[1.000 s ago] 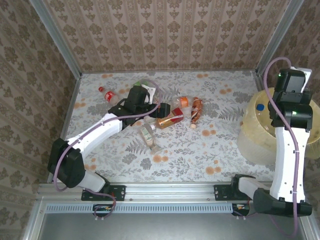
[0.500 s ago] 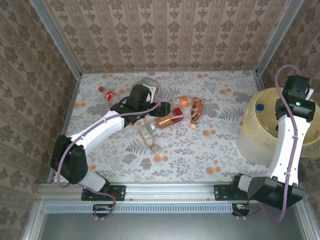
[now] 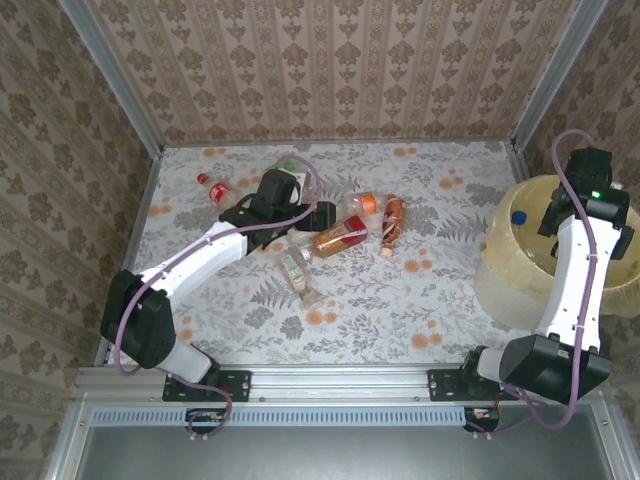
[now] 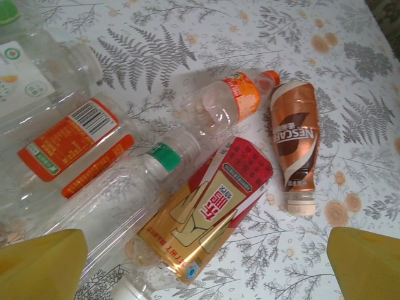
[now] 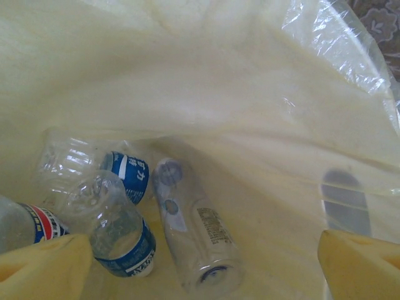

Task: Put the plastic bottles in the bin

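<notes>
Several plastic bottles lie in a cluster mid-table: a red-and-gold labelled one (image 3: 338,238) (image 4: 209,212), an orange-labelled one (image 4: 231,103), a brown Nescafe one (image 4: 295,140) and a clear green-capped one (image 4: 134,181). My left gripper (image 3: 322,214) (image 4: 203,269) hangs open well above the table near the red-and-gold bottle, one yellow finger on each side, touching nothing. At the right, my right gripper (image 3: 556,215) (image 5: 200,265) stands open and empty over the bin (image 3: 503,275). Inside the bin's yellow bag (image 5: 237,100) lie a white-labelled bottle (image 5: 197,231) and blue-labelled bottles (image 5: 125,244).
More bottles lie apart on the floral table: a red-capped one (image 3: 213,188) at the far left, a green-capped one (image 3: 290,165) behind the left arm, a crushed green-labelled one (image 3: 295,270) nearer the front. Patterned walls enclose the table on three sides.
The right arm has come down lower above the bin. The left arm has crept slightly towards the bottle cluster.
</notes>
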